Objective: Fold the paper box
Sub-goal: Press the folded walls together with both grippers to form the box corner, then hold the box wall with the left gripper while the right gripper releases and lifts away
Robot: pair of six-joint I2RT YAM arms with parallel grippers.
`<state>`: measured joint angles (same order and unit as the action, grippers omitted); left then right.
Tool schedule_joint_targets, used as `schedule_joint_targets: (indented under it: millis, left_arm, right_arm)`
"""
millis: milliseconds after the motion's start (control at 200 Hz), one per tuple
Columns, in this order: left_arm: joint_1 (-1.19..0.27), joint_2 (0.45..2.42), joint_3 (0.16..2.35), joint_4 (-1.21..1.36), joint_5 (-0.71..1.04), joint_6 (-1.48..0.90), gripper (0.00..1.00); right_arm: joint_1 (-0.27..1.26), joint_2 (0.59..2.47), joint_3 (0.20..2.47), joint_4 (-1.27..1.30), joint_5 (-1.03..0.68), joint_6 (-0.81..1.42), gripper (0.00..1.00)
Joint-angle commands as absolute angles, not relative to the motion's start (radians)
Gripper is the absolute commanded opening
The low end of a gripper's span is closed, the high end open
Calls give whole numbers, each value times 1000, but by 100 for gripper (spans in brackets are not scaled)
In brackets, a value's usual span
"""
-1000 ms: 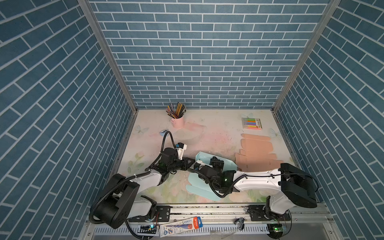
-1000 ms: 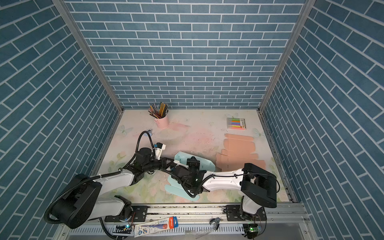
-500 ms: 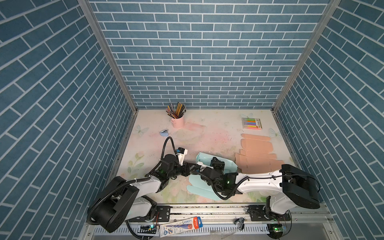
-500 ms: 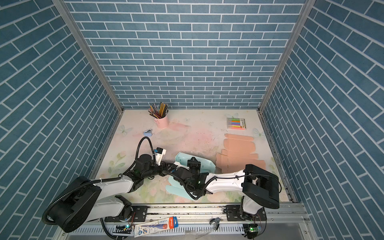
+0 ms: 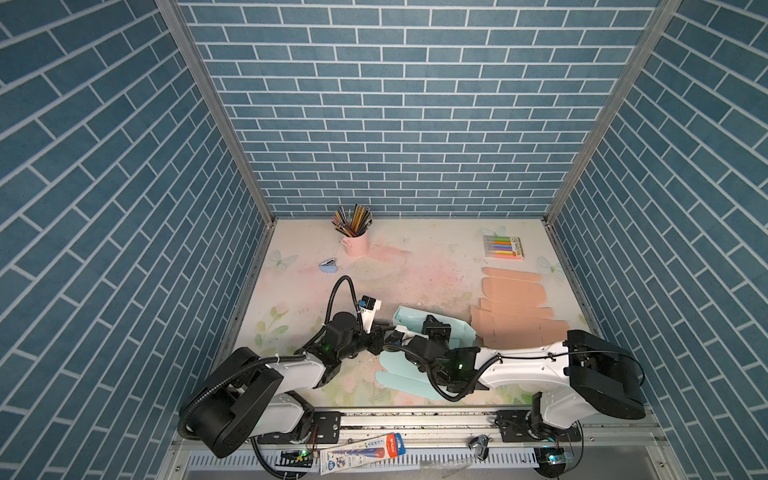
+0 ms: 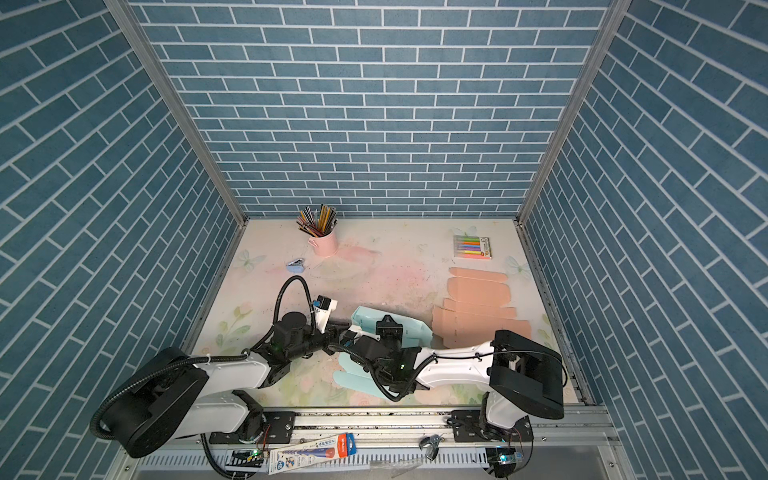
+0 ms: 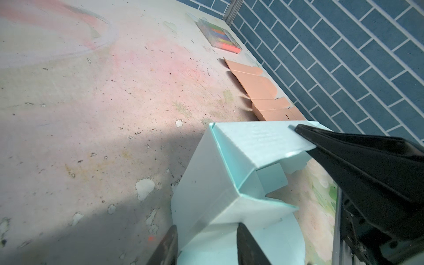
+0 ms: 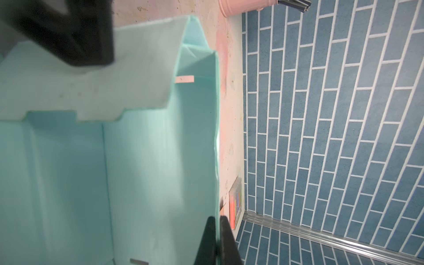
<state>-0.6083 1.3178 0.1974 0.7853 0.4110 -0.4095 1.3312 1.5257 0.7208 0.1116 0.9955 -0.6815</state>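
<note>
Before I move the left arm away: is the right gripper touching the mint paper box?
Touching. In the right wrist view the right gripper has its fingers pinched shut on the edge of a wall of the mint paper box.

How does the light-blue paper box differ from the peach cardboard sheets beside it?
The light-blue paper box has walls folded up; the peach cardboard sheets lie flat. The right gripper has its jaws shut on a wall of the box; nothing touches the sheets. The box is light blue, the sheets peach. Both are cut box blanks with flaps.
</note>
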Motion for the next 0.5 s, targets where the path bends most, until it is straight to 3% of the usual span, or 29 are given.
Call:
schedule_joint_targets:
  millis: [0,495]
  left_arm:
    - [-632,1334,188,854,357,-357,44]
    - [-667,1373,189,943,288,-307,44]
  right_arm:
    - [1342,1500,716,125,968,-713,0]
    - [1347,1509,753,69,948,-674,0]
